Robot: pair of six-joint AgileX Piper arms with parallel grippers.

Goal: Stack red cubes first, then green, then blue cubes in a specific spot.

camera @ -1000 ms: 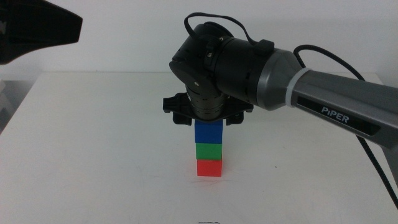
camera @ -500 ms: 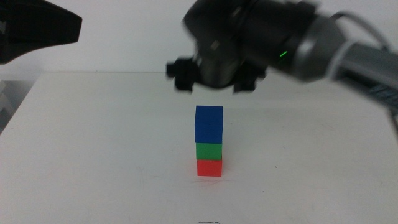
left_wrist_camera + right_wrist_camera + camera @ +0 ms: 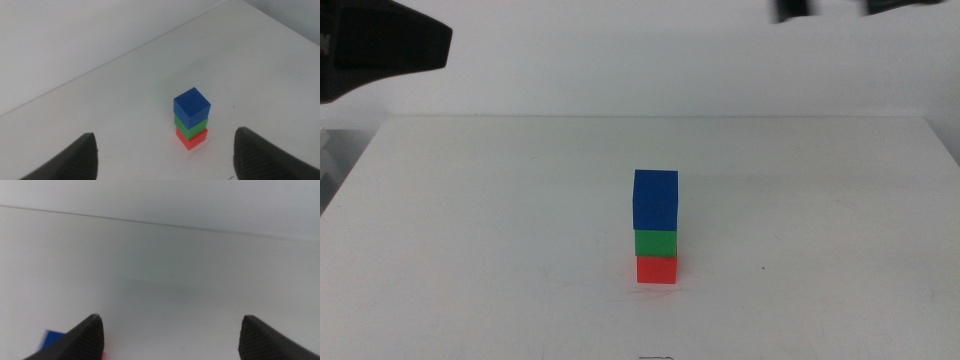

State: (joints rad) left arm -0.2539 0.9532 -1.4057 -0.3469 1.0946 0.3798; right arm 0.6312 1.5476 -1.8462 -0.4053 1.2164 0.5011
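Note:
On the white table [image 3: 470, 230] stands a three-cube stack: red cube [image 3: 657, 270] at the bottom, green cube [image 3: 656, 243] in the middle, blue cube [image 3: 655, 200] on top, sitting slightly skewed. Nothing touches the stack. My right gripper [image 3: 825, 8] is a dark blur at the top edge, high above and to the right; its wrist view shows it open [image 3: 171, 318] and empty, with a blue cube corner [image 3: 52, 339] at the edge. My left gripper [image 3: 165, 136] is open and empty, held back from the stack of blue [image 3: 192, 106], green [image 3: 190, 125] and red [image 3: 192, 138].
The left arm's dark body [image 3: 380, 45] hangs over the table's far left corner. The table's back edge [image 3: 650, 117] meets a plain white wall.
My right gripper let go of the blue cube, rose off the stack and swung up and right, almost out of the middle view. The stack stayed standing. The left arm has not moved.

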